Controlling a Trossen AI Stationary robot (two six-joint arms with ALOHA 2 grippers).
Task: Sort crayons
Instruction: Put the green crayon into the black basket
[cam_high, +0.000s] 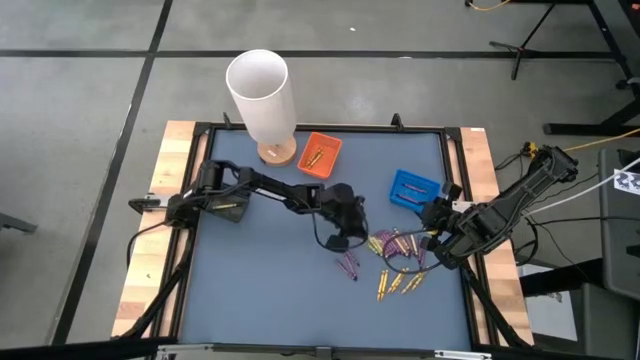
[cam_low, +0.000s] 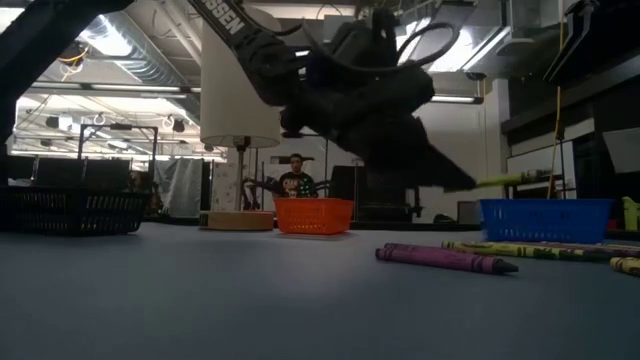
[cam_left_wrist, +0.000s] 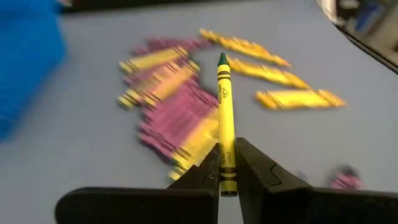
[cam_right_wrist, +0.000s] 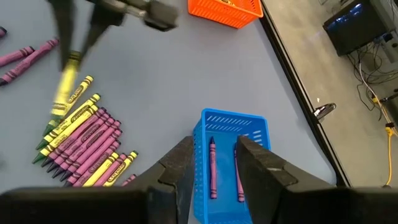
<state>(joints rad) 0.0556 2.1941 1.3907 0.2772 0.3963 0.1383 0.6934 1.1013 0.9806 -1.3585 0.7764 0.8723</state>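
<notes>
Step in hand: we judge that the left hand (cam_left_wrist: 227, 177) has a yellow crayon with a green tip (cam_left_wrist: 224, 118) lifted clear of the pile and must carry it to the small orange plastic tray (cam_high: 320, 154), which already holds yellow sticks.
Doing it well: we would keep the lift high enough to clear the heap, centre over the tray, then lower before letting go, so the thin stick does not bounce out.
Left hand: clenched nearly shut on the crayon's butt end, the stick pointing forward from between the fingers.
Right hand (cam_right_wrist: 214, 165): parted and empty, hovering above the small blue plastic tray (cam_right_wrist: 229, 127), which holds purple crayons.
Remaining crayons (cam_high: 395, 258): mixed yellow and purple sticks lying on the grey-blue bench (cam_high: 260, 290), between the two hands.
</notes>
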